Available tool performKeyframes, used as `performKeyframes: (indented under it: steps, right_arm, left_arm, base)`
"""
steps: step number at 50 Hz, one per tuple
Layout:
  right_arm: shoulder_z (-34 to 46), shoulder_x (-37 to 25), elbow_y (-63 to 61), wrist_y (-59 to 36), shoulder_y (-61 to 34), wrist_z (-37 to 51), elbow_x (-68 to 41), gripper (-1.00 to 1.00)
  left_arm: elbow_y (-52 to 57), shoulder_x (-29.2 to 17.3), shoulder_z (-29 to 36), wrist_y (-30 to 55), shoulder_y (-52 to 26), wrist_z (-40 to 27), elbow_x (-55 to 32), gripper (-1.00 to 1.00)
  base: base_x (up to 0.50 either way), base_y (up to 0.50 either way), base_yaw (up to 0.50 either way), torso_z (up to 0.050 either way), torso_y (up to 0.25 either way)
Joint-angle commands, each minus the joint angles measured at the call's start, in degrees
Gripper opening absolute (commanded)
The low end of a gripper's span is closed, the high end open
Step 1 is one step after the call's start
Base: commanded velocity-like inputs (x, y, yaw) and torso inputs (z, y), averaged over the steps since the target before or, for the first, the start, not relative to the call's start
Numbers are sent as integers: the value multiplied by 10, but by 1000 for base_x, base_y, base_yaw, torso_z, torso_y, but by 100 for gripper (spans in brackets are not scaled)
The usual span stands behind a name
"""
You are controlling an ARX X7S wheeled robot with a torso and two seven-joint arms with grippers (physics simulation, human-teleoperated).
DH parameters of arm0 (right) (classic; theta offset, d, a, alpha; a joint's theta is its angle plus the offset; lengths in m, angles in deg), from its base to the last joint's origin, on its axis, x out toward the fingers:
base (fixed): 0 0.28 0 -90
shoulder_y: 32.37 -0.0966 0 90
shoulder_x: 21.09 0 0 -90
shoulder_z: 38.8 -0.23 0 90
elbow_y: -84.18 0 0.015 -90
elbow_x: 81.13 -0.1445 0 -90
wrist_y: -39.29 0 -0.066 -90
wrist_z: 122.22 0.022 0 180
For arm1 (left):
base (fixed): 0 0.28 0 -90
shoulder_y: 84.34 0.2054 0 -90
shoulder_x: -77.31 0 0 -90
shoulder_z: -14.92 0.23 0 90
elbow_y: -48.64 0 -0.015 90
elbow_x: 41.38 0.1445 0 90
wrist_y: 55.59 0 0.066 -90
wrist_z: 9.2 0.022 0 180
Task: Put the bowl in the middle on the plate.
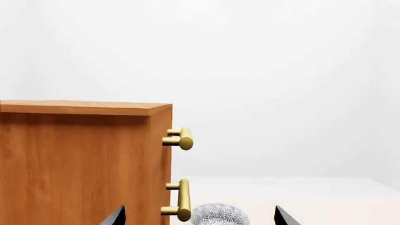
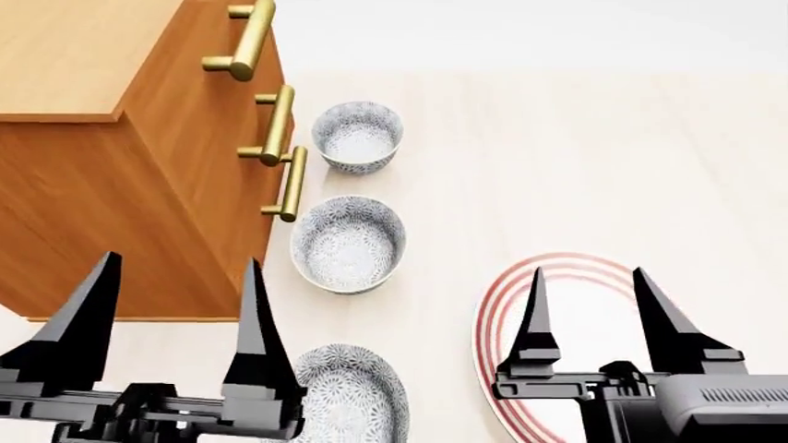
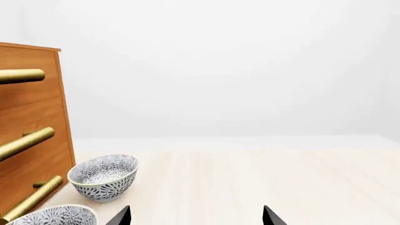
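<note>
Three speckled bowls lie in a row in front of the cabinet in the head view. The middle bowl [image 2: 349,242] sits upright on the table, and it shows low and partly cut off in the right wrist view [image 3: 50,215]. To its right lies the red-ringed plate [image 2: 579,314], partly behind my right gripper [image 2: 589,272], which hovers open and empty over it [image 3: 196,215]. My left gripper [image 2: 183,263] stands open by the cabinet's front corner, left of the nearest bowl [image 2: 351,397]. In the left wrist view a speckled bowl [image 1: 218,215] shows beyond the open left gripper [image 1: 200,216].
A wooden cabinet [image 2: 111,157] with brass handles [image 2: 277,125] stands at the left, close beside the bowls. The far bowl [image 2: 357,137] sits behind the middle one and appears too in the right wrist view [image 3: 103,177]. Pale tabletop [image 2: 591,157] stretches right of the bowls.
</note>
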Motion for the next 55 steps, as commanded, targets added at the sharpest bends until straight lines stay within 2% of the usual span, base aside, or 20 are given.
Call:
performKeyframes:
  steps: [1, 8, 18, 31, 34, 35, 47, 52, 53, 55]
  right_arm:
    - [7, -7, -10, -2, 2, 5, 3, 100]
    - [9, -9, -8, 0, 2, 7, 2, 100]
    - [12, -12, -6, 2, 1, 10, 1, 100]
    - [14, -16, -7, 2, 0, 15, -3, 100]
    - [14, -17, -5, 2, -1, 16, -4, 100]
    - [15, -18, -5, 1, -2, 16, -4, 100]
    - [12, -18, -18, -4, -4, 19, -29, 100]
    - [-5, -44, -89, -136, -65, 38, -82, 100]
    - [8, -59, -104, -168, -87, 42, -71, 100]
    - [-5, -72, -127, -243, -144, 62, -119, 100]
  left_arm:
    - [25, -177, 256, -84, -171, -231, -29, 100]
    - [25, -184, 315, -89, -222, -256, -28, 100]
    - [24, -191, 354, -95, -257, -276, -29, 100]
    - [19, -204, 365, -124, -267, -288, -31, 100]
    - [24, -200, 375, -98, -278, -294, -26, 100]
    - [18, -198, 376, -125, -275, -287, -25, 100]
    - [18, -201, 387, -113, -289, -297, -30, 100]
    - [13, -205, 385, -117, -290, -299, -35, 100]
    - [14, -204, 386, -116, -290, -298, -35, 100]
    - [9, -198, 388, -110, -293, -293, -39, 100]
  base:
    - [0, 0, 0, 0, 0]
    - [0, 0, 0, 0, 0]
    - [0, 0, 0, 0, 0]
    - [0, 0, 0, 0, -38]
    - [0, 0, 0, 0, -239]
    - [0, 0, 0, 0, 0]
    - [0, 0, 0, 0, 0]
    - [0, 0, 0, 0, 0]
    - [0, 0, 0, 0, 0]
    - [0, 0, 0, 0, 0]
